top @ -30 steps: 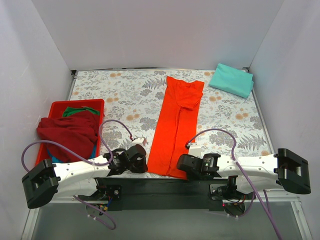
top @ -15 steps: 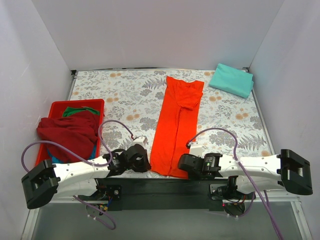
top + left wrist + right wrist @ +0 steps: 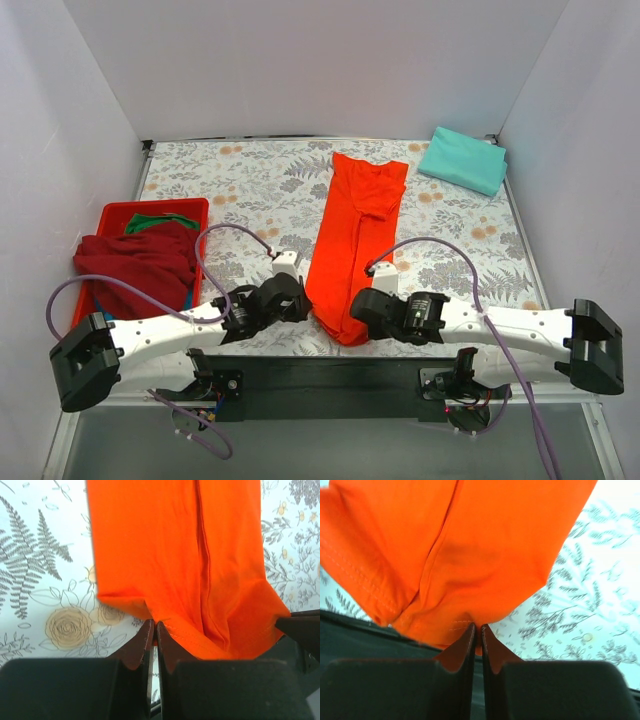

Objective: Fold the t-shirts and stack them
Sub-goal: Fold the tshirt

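Floral table: orange shirt, teal shirt, red tray.

Open bench btwn tray on left & orange shirt mid. Teal shirt blocks far right corner; walls close on three sides.

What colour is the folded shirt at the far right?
Mint-teal; the shirt shows best in the top view.
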`<state>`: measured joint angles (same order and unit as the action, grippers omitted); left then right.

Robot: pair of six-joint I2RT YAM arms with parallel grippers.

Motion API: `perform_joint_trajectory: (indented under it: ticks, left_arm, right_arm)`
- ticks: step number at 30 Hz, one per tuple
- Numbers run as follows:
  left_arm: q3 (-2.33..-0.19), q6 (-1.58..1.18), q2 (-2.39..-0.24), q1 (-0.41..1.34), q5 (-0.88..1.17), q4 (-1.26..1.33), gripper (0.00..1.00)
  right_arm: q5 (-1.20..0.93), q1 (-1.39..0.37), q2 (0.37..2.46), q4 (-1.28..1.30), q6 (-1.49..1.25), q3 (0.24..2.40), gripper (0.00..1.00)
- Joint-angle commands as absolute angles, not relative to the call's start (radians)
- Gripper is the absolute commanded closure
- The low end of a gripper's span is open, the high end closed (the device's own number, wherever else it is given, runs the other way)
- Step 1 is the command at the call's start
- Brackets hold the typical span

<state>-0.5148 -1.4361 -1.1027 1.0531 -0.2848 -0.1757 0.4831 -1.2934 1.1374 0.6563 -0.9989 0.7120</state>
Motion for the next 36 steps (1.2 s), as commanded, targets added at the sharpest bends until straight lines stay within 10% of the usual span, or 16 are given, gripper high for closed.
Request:
perform_joint_trajectory:
  ticks: [1,36]
  left_arm:
    - [-0.56,-1.379,-1.121,1.029,-0.351,-0.126,1.0]
    - [-1.147,-1.131,-1.899,0.542,0.132,0.302,1.0]
  right_arm:
    - [0.555,-1.231,1.126,0.663,-0.919,0.767,0.87]
    - [0.299,-0.479,1.561,0.23,-0.342,1.1,0.91]
